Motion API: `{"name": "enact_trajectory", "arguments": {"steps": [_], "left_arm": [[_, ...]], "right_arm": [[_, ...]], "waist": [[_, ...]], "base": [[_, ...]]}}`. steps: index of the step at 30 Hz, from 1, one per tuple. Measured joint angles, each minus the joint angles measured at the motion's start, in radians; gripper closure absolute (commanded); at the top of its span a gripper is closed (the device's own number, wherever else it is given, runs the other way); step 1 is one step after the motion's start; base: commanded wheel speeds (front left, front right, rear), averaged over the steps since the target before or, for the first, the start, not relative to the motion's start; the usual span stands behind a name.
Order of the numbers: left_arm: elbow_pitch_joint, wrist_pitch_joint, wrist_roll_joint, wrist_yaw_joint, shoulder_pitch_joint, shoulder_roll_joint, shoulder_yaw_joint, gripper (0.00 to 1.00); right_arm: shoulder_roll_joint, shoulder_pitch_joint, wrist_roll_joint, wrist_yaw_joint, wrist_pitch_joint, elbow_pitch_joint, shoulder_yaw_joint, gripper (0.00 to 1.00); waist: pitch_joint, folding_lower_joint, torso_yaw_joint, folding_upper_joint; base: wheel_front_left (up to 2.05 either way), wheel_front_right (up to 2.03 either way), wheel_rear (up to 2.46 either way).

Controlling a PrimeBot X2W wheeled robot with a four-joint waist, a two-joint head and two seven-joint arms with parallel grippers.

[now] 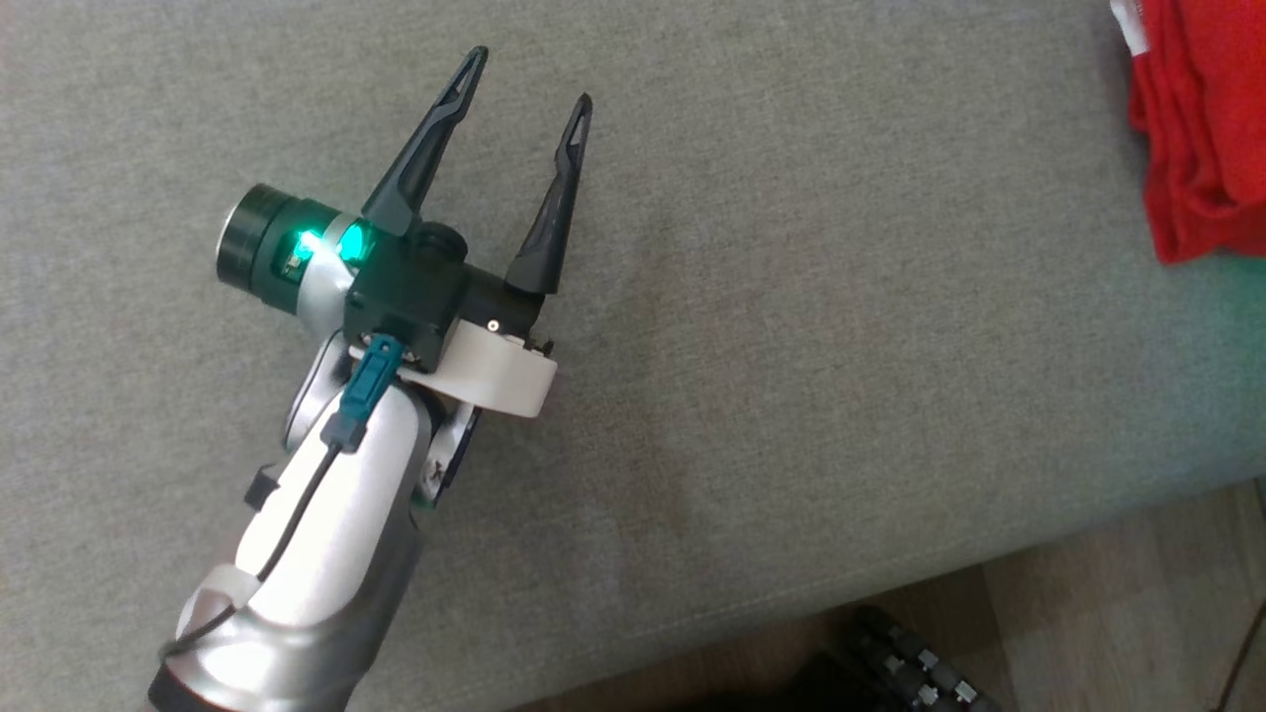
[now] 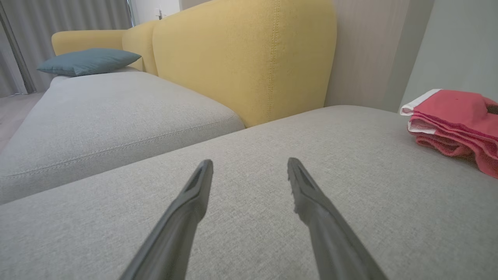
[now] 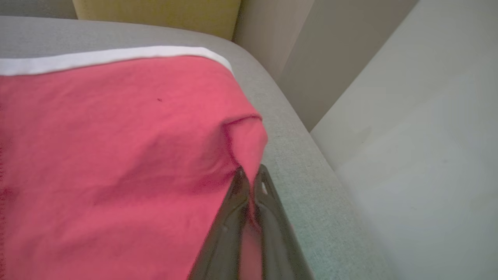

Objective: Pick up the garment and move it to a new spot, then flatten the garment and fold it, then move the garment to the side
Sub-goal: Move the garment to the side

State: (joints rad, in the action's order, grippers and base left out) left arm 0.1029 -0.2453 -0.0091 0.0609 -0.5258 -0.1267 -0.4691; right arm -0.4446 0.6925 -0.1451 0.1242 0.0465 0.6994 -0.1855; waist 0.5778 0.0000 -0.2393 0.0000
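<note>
garment (image 3: 116, 155): soft, light, likely sags if lifted | right gripper (image 3: 251, 170): pinching its folded edge, a sound hold | left gripper (image 1: 531, 77): fingers spread, empty, over cushion (image 1: 791, 396)

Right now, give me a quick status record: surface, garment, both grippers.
surface: grey sofa cushion
garment: red with white trim, lying in folded layers at the cushion's right end in the head view
left gripper: fingers open, over bare cushion, apart from the garment
right gripper: fingers shut on a fold of the garment
</note>
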Motion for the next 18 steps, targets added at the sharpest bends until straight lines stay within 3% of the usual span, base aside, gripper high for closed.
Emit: {"name": "enact_trajectory", "arguments": {"steps": [2, 10, 18], "left_arm": [[0.003, -0.002, -0.002, 0.001, 0.000, 0.000, -0.001, 0.00], [0.028, -0.004, -0.039, 0.020, 0.035, 0.002, 0.007, 0.00], [0.036, -0.004, -0.087, 0.066, 0.149, 0.004, 0.047, 0.00]], "right_arm": [[0.010, -0.003, 0.020, 0.000, -0.013, 0.007, -0.015, 0.00], [0.072, -0.091, 0.065, 0.000, -0.123, -0.080, -0.024, 0.00], [0.198, -0.291, 0.075, 0.000, -0.162, -0.303, 0.020, 0.00]], "waist": [[-0.012, 0.0000, 0.002, 0.0000], [-0.095, 0.0000, 0.012, 0.0000], [-0.218, 0.0000, 0.036, 0.0000]], "base": [[0.00, 0.00, 0.00], [0.00, 0.00, 0.00], [0.00, 0.00, 0.00]]}}
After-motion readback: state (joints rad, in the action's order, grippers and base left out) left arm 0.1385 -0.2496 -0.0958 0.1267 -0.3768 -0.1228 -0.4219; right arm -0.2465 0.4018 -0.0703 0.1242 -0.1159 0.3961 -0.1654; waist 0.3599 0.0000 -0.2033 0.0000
